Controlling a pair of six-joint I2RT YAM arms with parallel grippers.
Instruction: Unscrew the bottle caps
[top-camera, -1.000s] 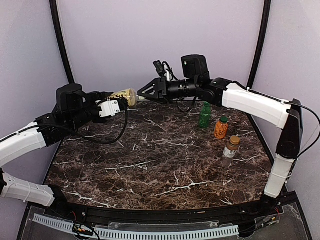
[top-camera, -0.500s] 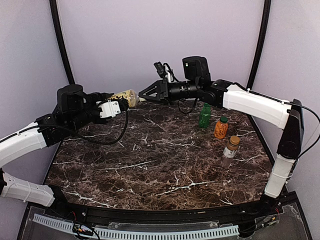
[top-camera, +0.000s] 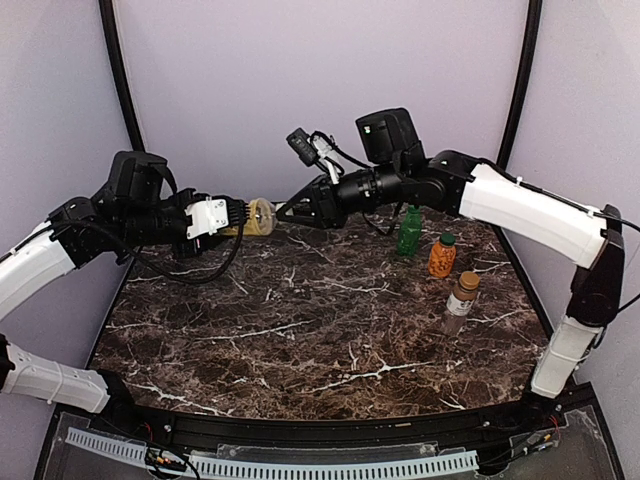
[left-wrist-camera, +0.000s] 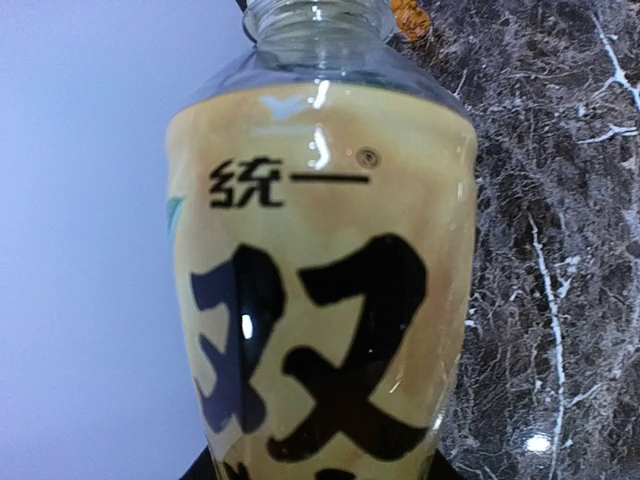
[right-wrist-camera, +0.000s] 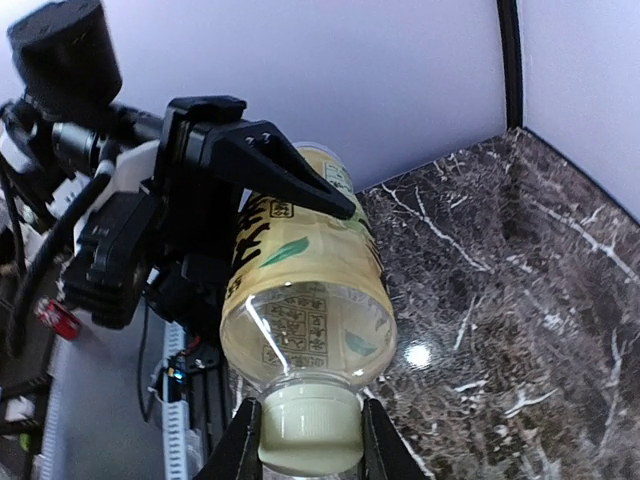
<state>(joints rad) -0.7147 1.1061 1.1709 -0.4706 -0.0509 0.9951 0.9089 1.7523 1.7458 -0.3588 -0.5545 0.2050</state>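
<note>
The tall clear bottle with a yellow label (top-camera: 255, 216) is held level in the air over the table's back left, cap pointing right. My left gripper (top-camera: 232, 216) is shut on its body; the label fills the left wrist view (left-wrist-camera: 320, 300). My right gripper (top-camera: 287, 212) is shut on the bottle's pale cap (right-wrist-camera: 310, 430), with a finger pressed on each side of it. The bottle body (right-wrist-camera: 305, 280) and a left finger (right-wrist-camera: 280, 170) show in the right wrist view. The green bottle (top-camera: 409, 230), squat orange bottle (top-camera: 442, 256) and slim clear bottle (top-camera: 461, 302) stand capped at the right.
The dark marble table (top-camera: 320, 320) is walled by pale panels at the back and sides. The three standing bottles sit under my right arm near the right edge. A black cable (top-camera: 215, 270) loops down from my left wrist.
My left arm has moved and slightly lowered the bottle. My right gripper, open beside the cap before, has rolled and shut on the cap.
</note>
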